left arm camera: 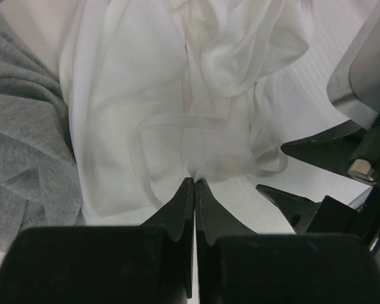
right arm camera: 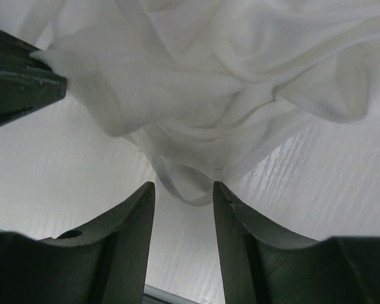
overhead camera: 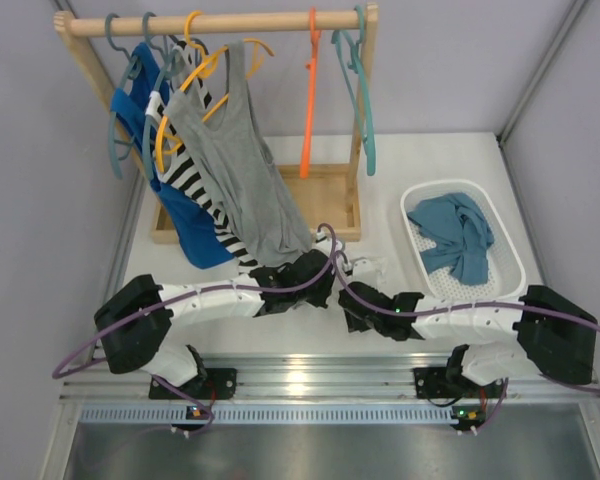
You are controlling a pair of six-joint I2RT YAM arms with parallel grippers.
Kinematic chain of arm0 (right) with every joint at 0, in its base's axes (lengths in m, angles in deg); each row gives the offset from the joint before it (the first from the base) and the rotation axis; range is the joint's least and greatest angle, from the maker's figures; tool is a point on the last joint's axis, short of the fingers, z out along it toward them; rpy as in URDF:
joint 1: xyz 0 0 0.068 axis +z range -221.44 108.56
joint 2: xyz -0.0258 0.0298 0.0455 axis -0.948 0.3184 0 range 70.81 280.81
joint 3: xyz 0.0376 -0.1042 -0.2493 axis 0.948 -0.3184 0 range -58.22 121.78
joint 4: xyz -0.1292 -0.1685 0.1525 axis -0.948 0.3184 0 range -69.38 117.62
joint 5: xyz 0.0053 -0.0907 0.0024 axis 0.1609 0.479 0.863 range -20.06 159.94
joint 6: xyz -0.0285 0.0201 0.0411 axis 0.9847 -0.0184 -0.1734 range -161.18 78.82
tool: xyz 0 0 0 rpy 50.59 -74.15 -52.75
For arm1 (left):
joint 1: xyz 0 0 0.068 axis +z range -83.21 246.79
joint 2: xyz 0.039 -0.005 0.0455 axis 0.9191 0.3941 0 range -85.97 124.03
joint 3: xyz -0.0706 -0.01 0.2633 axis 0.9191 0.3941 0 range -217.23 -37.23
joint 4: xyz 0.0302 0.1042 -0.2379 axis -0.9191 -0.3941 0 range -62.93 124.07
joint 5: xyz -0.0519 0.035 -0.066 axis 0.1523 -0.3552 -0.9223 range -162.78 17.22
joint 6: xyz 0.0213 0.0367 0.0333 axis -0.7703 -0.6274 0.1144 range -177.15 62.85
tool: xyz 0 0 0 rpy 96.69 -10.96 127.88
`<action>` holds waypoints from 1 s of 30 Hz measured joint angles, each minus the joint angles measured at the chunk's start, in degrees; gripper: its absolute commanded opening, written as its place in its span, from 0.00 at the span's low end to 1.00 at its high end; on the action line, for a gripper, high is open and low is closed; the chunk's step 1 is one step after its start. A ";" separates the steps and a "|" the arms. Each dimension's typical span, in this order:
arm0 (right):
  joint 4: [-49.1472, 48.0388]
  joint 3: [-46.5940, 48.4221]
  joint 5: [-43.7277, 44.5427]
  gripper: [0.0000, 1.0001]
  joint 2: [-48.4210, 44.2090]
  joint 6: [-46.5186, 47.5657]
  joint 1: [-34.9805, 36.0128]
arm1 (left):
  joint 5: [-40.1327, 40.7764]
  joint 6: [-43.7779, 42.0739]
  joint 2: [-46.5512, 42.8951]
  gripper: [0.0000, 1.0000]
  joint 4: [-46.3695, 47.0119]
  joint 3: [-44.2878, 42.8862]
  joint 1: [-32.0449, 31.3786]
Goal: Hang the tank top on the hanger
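From above, both arms reach low across the table (overhead camera: 450,150) and meet near its middle, elbows out to the sides and wrists turned in toward each other. The left gripper (overhead camera: 325,262) sits just under the hem of the grey tank top (overhead camera: 235,170), and the right gripper (overhead camera: 346,296) is just beside it. The tank top (overhead camera: 367,268) lies bunched on the table right at both sets of fingertips. The hanger (overhead camera: 307,110) hangs on the wooden rail (overhead camera: 220,22), well beyond both grippers. Off to the right gripper's outer side is a white basket (overhead camera: 510,255) holding a teal garment (overhead camera: 458,236).

The left wrist view has the left gripper (left arm camera: 194,189) with its jaws pressed together, pinching a fold of the tank top (left arm camera: 177,95) at the very tips. The rest of the top spreads out ahead of them. The grey tank top (left arm camera: 25,145) hangs to the left, and the right gripper (left arm camera: 270,168) points in from the right, jaws apart.

The right wrist view has the right gripper (right arm camera: 183,193) with its jaws parted. A loop of the tank top (right arm camera: 240,76) droops just between the tips, unclamped. The left gripper (right arm camera: 25,82) comes in from the upper left, fabric caught at its point.
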 measured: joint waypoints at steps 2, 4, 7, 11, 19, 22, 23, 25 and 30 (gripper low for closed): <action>-0.07 0.61 0.72 0.39 0.87 0.09 0.00 | -0.63 0.37 0.00 0.00 -0.02 0.00 0.02; -0.66 1.33 1.49 0.28 2.27 0.26 0.00 | -0.83 0.87 0.00 0.00 -0.07 0.00 0.07; -1.29 2.45 2.56 0.11 4.50 0.33 -0.02 | -0.83 1.46 0.00 0.00 -0.50 0.00 0.55; -1.75 2.91 3.10 0.01 5.68 0.24 -0.02 | -1.05 1.84 0.00 0.00 -1.38 0.00 1.11; 1.22 2.34 2.82 0.00 -4.76 -0.28 0.04 | -4.24 1.81 -0.48 0.00 -1.75 1.14 3.85; 3.02 2.34 2.78 0.00 -9.99 -0.85 0.04 | -6.05 1.81 -1.73 0.00 -1.95 2.56 5.90; 3.61 2.34 2.78 0.00 -11.06 -1.05 0.04 | -6.80 1.84 -2.23 0.00 -2.03 2.99 6.56; 5.27 2.29 2.78 0.00 -13.57 -1.42 0.04 | -8.66 1.84 -3.32 0.00 -2.38 3.58 7.87; 9.86 2.25 3.26 0.00 -17.79 -2.86 0.07 | -13.35 1.97 -5.75 0.00 -2.60 4.52 10.43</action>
